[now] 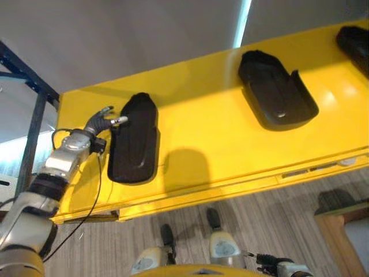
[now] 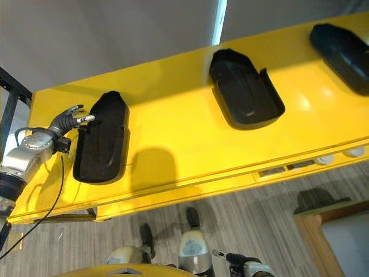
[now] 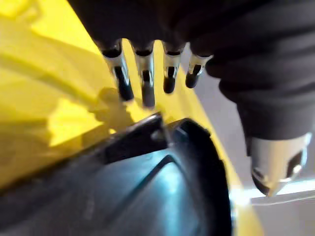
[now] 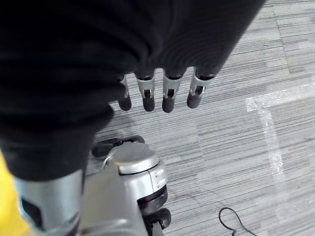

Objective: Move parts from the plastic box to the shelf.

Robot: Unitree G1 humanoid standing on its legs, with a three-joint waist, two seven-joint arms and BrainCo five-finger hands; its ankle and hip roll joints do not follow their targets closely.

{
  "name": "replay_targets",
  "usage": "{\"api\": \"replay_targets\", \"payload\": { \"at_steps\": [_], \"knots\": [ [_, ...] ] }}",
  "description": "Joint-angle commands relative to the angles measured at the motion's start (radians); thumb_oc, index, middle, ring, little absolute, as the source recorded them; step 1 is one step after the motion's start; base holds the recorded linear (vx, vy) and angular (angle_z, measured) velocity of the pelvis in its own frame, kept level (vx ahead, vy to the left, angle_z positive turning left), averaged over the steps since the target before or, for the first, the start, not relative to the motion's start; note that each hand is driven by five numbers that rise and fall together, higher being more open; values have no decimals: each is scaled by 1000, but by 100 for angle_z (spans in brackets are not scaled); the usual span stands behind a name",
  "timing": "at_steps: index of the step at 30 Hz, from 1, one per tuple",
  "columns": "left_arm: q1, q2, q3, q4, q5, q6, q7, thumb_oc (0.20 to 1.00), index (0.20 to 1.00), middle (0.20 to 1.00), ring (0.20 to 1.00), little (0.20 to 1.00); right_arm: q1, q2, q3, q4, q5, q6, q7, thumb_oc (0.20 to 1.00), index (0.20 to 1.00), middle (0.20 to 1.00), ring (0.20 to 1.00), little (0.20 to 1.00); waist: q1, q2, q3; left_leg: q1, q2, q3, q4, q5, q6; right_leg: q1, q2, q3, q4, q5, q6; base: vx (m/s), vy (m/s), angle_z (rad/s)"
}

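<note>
Here, three black moulded parts lay on the yellow shelf, spaced well apart along its length. The nearest black part rested flat toward the shelf's left end, its long side running away from the front edge. A second part sat further right, nearer the back, and a third part lay at the far right end, cut off by the edge of the head views.

The left hand reached in from the lower left and stood at the left side of the nearest part, close to its far end. Its fingers were extended and loosely spread above the part's rim, with the thumb held apart on the other side; nothing was gripped, though whether a fingertip brushed the plastic could not be told.

The right hand hung low over the grey striped carpet, its fingers relaxed, pointing downward and holding nothing.

A dark blue metal frame stood beside the shelf's left end.
</note>
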Motion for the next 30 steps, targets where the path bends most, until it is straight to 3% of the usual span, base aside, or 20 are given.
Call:
{"api": "replay_targets", "payload": {
  "at_steps": [1,6,7,9,10,11,12,13,14,15,18,23,27,30],
  "knots": [
    [-21,-20,51,-52,4,-125,122,1000,1000,1000,1000,1000,33,22,26,55,33,-10,-7,1000,1000,1000,1000,1000,26,-13,-81,-1,15,41,0,-91,-28,56,-11,-65,2,-163,14,-66,-56,17],
    [65,-46,108,-273,118,-106,117,1000,1000,1000,1000,1000,16,56,15,80,89,-7,-43,1000,1000,1000,1000,1000,81,-31,-127,13,23,26,0,-93,-31,90,-8,-107,2,-177,8,-114,-63,16],
    [97,-33,133,-320,109,-148,119,1000,1000,1000,1000,1000,14,57,5,82,101,-10,-56,1000,1000,1000,1000,1000,95,-35,-137,16,26,23,0,-92,-30,100,-7,-116,2,-182,5,-85,-25,16],
    [112,-30,146,-342,101,-167,111,1000,1000,1000,1000,1000,15,57,2,82,105,-11,-60,1000,1000,1000,1000,1000,100,-37,-141,17,26,22,0,-93,-29,103,-7,-118,2,-183,4,-56,-5,11],
    [158,-35,171,-405,34,-262,38,1000,1000,1000,1000,1000,16,55,-13,84,109,-6,-69,1000,1000,1000,1000,1000,114,-44,-147,21,28,16,0,-94,-27,112,-6,-124,2,-186,1,-61,2,6],
    [195,-58,182,-454,14,-300,12,1000,1000,1000,1000,1000,15,54,-22,84,109,1,-70,1000,1000,1000,1000,1000,122,-48,-148,24,29,10,0,-97,-25,118,-6,-125,2,-188,-2,-71,7,4],
    [234,-82,181,-484,21,-347,-13,934,934,934,934,934,15,54,-29,84,103,10,-70,1000,1000,1000,1000,1000,129,-53,-148,28,29,3,0,-102,-23,123,-7,-127,2,-190,-3,-33,9,7],
    [247,-89,181,-491,28,-365,-28,664,664,664,664,664,17,54,-30,84,98,13,-69,1000,1000,1000,1000,1000,131,-54,-149,30,29,1,0,-104,-21,126,-7,-127,2,-191,-4,-23,8,11],
    [274,-105,174,-506,43,-397,-61,498,498,498,498,498,20,55,-31,84,84,17,-66,1000,1000,1000,1000,1000,134,-58,-150,34,29,-3,0,-109,-18,130,-5,-128,2,-193,-6,-11,5,16],
    [291,-116,163,-515,44,-417,-79,200,200,200,200,200,21,57,-30,88,72,17,-62,1000,1000,1000,1000,1000,137,-62,-151,37,29,-5,0,-113,-16,133,-4,-127,2,-193,-7,-12,8,21],
    [356,-177,106,-540,49,-463,-151,200,200,200,200,200,21,58,-12,103,27,15,-40,1000,1000,1000,1000,1000,149,-75,-149,47,26,-18,0,-125,-6,144,-1,-126,2,-196,-12,-13,16,18],
    [442,-208,-25,-550,5,-515,-260,200,200,200,200,200,-12,56,31,110,35,26,-18,1000,1000,1000,1000,1000,177,-93,-133,52,22,-37,4,-137,5,157,3,-148,2,-202,-20,-37,11,13],
    [475,-203,-96,-557,-2,-522,-317,200,200,200,200,200,-36,58,49,109,53,32,-6,1000,1000,1000,1000,1000,189,-90,-126,50,22,-46,0,-137,5,157,2,-157,2,-204,-18,-23,17,3],
    [496,-183,-140,-549,-30,-491,-311,200,200,200,200,200,-51,56,57,99,69,39,-13,1000,1000,1000,1000,1000,193,-83,-121,46,20,-49,0,-137,5,154,-3,-165,2,-205,-14,-34,44,0]
  ]
}}
